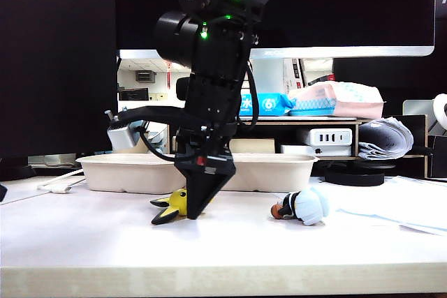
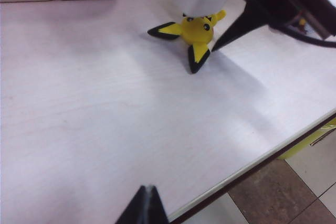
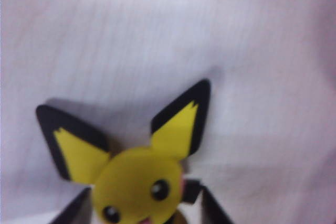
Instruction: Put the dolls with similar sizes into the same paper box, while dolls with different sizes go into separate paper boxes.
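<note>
Desk (image 1: 105, 235): you work on a pale wood-grain top with a light front edge.
Behind it: a wide dark monitor (image 1: 349, 5) with a silver lower rim fills your back view.
Shelf (image 1: 328, 122): a low wooden riser under the monitor carries tissue packs (image 1: 335, 99), with a white charger (image 1: 328, 137) underneath.
Right side: you see folded grey cloth (image 1: 384, 139) and loose white papers (image 1: 398, 207).
Floor (image 2: 283, 192): brown and pale tiles show past the desk edge.
Light: bright and even.

Mid-frame in the exterior view, the right gripper (image 1: 200, 204) straddles the eared doll (image 1: 174, 204) on the table (image 1: 84, 235); the chubby doll (image 1: 304, 206) lies right, a paper box (image 1: 279, 171) behind
</note>
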### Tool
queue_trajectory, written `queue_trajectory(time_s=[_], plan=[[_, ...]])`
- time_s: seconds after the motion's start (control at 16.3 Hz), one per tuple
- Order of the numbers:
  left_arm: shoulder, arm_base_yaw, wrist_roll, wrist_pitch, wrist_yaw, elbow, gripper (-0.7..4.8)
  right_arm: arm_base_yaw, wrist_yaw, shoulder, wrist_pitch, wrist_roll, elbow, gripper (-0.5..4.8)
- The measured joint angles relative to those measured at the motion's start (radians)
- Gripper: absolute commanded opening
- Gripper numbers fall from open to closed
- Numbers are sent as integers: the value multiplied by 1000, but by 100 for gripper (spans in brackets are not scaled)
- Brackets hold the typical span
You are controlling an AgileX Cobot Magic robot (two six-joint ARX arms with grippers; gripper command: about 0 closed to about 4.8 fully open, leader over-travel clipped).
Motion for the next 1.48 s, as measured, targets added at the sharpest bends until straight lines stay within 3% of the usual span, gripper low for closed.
queue_trajectory(time_s=[0.06,0.18,0.55,0.86,1.11,1.17,1.48], plan=[[0,0,0,0,0,0,-5,0,0,4,3,6,1,231],[0,0,0,0,0,0,-5,0,-1,9,6,16,6,112],[-2,0,0,0,0,0,-5,3,46,16,48,77,4,88],[-180,11,0,-5,3,0,-5,2,53,-14,129,214,2,84],[-335,155,0,23,2,2,-5,2,23,-67,296,353,2,84],[-340,183,0,35,-8,1,-5,9,-12,-70,402,409,2,84],[-340,181,0,29,-4,0,-5,22,-53,-14,726,486,2,85]])
